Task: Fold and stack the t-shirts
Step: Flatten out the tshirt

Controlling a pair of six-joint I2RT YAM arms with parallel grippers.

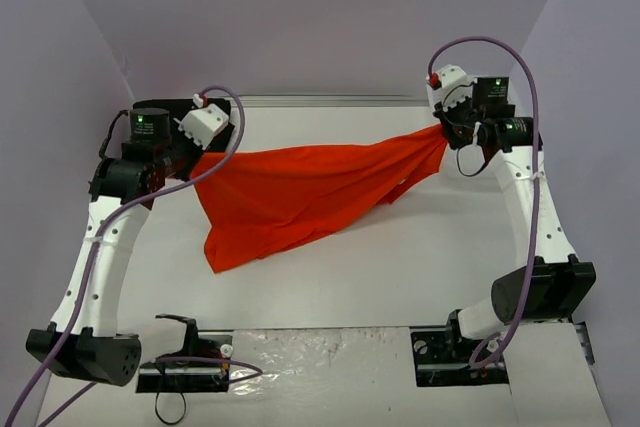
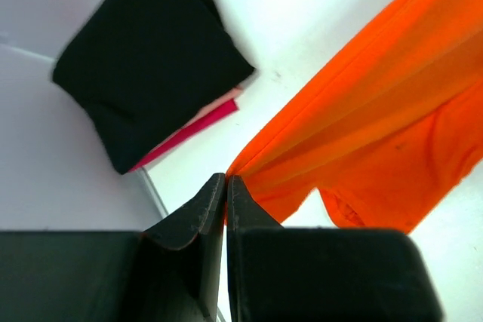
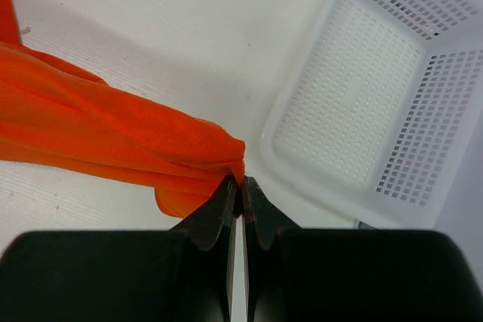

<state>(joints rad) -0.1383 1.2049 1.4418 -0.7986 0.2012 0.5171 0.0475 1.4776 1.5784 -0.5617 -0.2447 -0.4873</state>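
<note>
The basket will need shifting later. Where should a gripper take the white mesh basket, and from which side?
Grip the white mesh basket by the rim of the wall nearest the right gripper, coming from above: it appears to sit open side up, and that thin lipped wall would fit between two fingers. That gripper is shut on the orange t-shirt and must let go first.

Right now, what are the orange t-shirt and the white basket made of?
The orange t-shirt looks like soft, matte cloth, maybe cotton: it sags and bunches into folds. The white mesh basket looks like smooth moulded plastic: stiff walls with even rows of small holes.
</note>
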